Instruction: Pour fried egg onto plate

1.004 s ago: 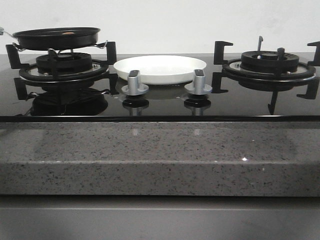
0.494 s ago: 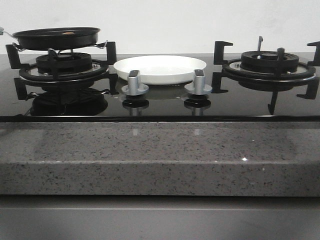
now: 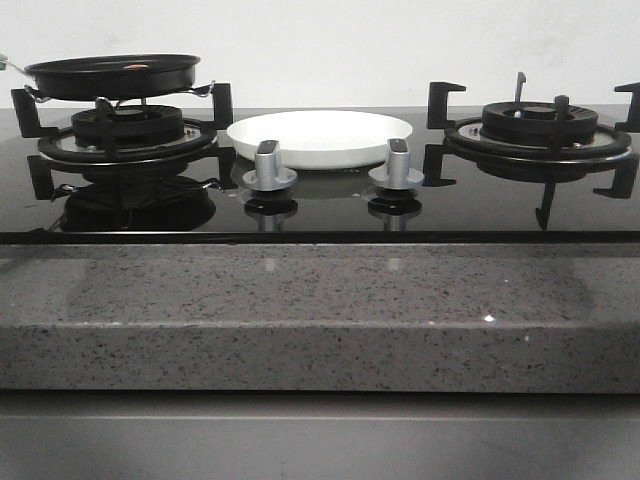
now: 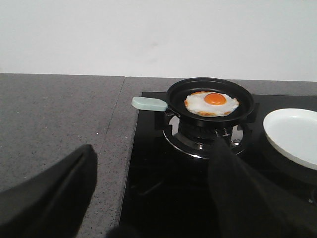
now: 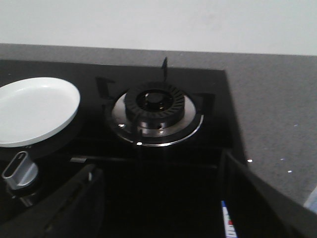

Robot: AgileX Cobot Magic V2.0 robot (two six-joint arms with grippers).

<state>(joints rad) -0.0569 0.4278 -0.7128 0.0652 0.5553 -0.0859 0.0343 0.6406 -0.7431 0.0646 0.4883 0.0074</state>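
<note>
Egg in the pan on the left burner, plate empty, both grippers wide apart and holding nothing.

The egg lies yolk up in the black pan, which sits on the left burner near the hob's left edge, its pale handle pointing out past that edge. The plate rests on the glass at the hob's middle, toward the back edge, behind the two knobs and between the burners. The right burner is bare. The left gripper hangs spread in front of the pan; the right gripper is spread in front of the right burner.
</note>
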